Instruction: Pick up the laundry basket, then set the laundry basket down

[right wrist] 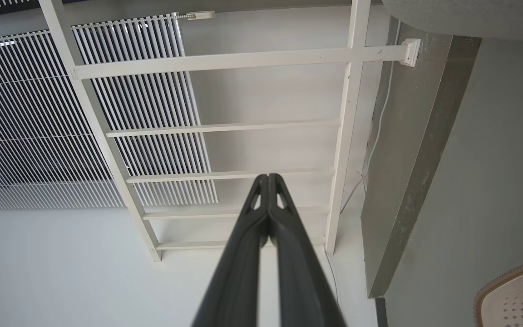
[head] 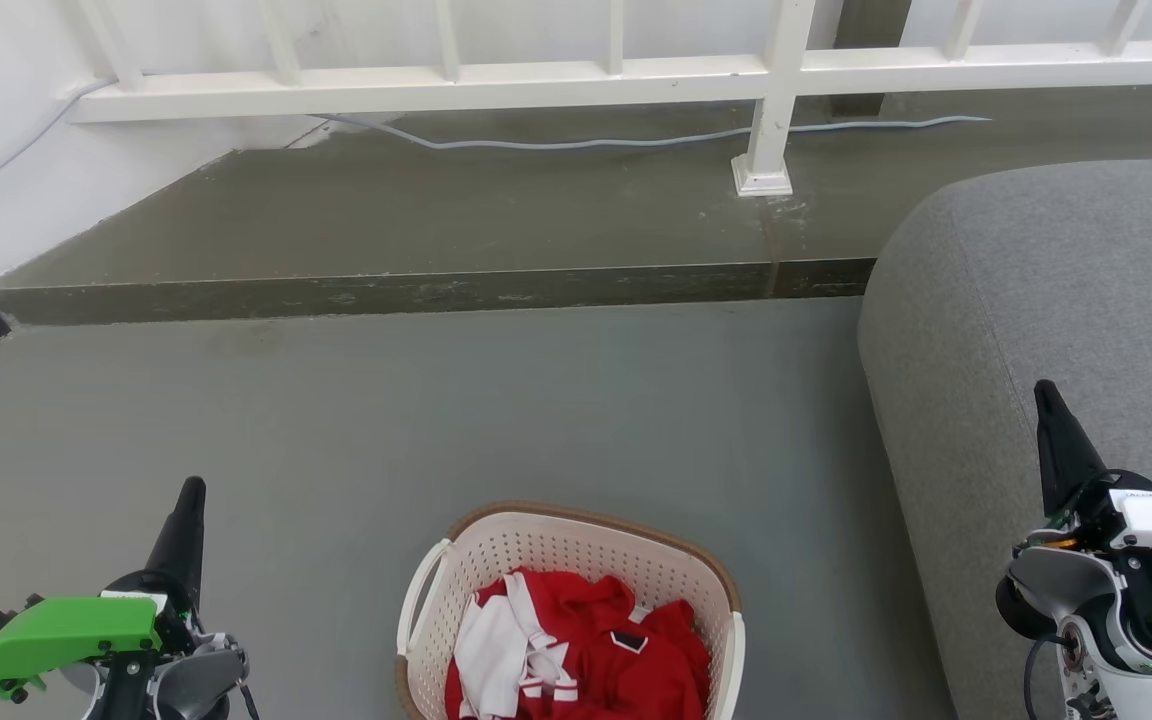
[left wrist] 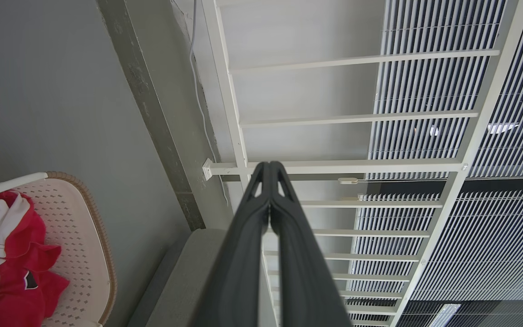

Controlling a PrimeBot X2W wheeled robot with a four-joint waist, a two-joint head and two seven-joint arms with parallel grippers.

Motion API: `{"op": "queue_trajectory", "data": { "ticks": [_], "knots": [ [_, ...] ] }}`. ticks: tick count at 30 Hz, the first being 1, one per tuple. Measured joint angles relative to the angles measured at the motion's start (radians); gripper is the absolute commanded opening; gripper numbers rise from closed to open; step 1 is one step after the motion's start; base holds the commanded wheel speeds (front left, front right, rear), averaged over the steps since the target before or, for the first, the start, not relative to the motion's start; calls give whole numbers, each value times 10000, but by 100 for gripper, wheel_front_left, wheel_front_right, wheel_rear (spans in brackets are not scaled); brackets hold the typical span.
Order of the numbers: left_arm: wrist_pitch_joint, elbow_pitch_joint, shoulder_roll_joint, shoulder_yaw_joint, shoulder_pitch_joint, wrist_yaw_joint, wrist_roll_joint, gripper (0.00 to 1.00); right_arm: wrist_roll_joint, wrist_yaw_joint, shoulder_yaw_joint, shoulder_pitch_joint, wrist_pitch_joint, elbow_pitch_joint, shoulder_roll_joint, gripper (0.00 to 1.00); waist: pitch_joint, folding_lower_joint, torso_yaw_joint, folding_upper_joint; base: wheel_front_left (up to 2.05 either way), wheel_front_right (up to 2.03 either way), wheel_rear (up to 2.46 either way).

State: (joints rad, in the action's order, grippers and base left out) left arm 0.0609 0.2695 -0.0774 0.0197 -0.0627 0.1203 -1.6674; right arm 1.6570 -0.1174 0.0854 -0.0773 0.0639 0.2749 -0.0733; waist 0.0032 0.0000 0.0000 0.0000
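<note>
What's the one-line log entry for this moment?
phase: pre-grasp | laundry basket: on floor, clothes inside, untouched | left gripper: shut, left of basket | right gripper: shut, right of basket, by sofa

The left claw is at the lower left of the head view. The right claw is at the lower right, a little higher. Both point up that view, each with its two dark fingers pressed together tip to tip, holding nothing.

No text, label, brand, number or sign is readable anywhere, near or far, in the scene.
</note>
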Motion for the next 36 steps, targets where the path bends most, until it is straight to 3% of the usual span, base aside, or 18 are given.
{"op": "queue_trajectory", "data": {
  "ticks": [36],
  "knots": [
    [13, 0, 12, 38, 0, 0, 46, 0, -38, 0, 23, 0, 75, 0, 23, 0, 0, 0, 0, 0, 0, 0, 0]
  ]
}}
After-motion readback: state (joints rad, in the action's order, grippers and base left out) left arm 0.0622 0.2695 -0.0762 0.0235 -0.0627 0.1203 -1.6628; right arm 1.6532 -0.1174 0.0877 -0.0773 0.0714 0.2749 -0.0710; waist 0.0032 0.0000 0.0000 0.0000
